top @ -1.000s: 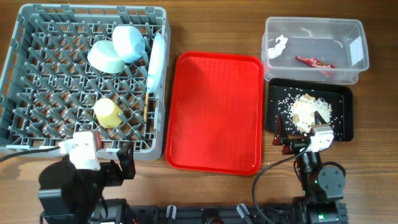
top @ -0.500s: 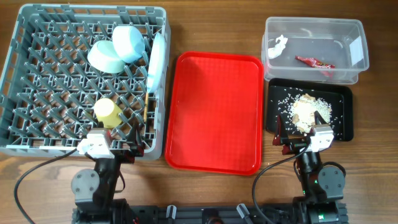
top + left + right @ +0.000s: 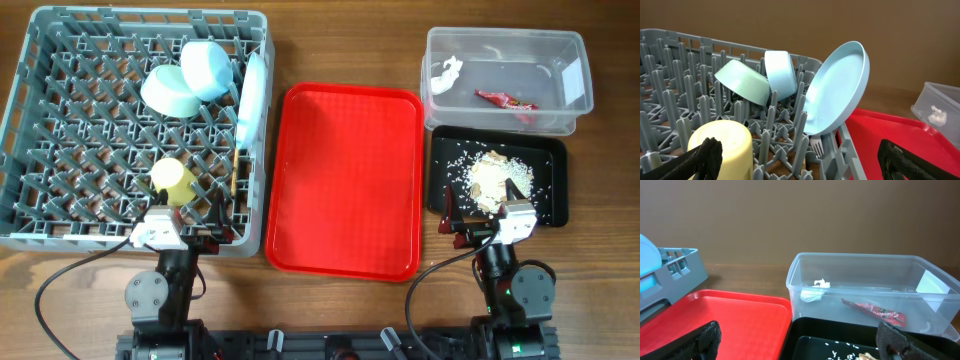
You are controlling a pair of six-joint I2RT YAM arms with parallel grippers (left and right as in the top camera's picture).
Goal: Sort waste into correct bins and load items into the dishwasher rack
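Observation:
The grey dishwasher rack (image 3: 22, 100) holds the yellow cup (image 3: 172, 178) upside down, the pale green bowl (image 3: 166, 92), the light blue bowl (image 3: 207, 68), the light blue plate (image 3: 252, 97) on edge and the chopsticks (image 3: 236, 170). The white fork (image 3: 816, 146) stands below the plate (image 3: 837, 87). The clear tub (image 3: 505, 40) holds the tissue (image 3: 447, 72) and the red wrapper (image 3: 507, 101). The black tray (image 3: 555, 150) holds the rice scraps (image 3: 495, 175). My left gripper (image 3: 188, 232) is open and empty at the rack's front edge, near the cup (image 3: 722, 145). My right gripper (image 3: 478, 226) is open and empty at the black tray's front edge.
A large flat red tray (image 3: 345, 180) lies between the rack and the two bins. The right wrist view shows the red tray (image 3: 725, 317) on the left, with the tub (image 3: 865, 287) ahead of it on the right. The table is wooden.
My left arm has moved from the table's front left to the rack's front edge and settled there. The right arm has not moved.

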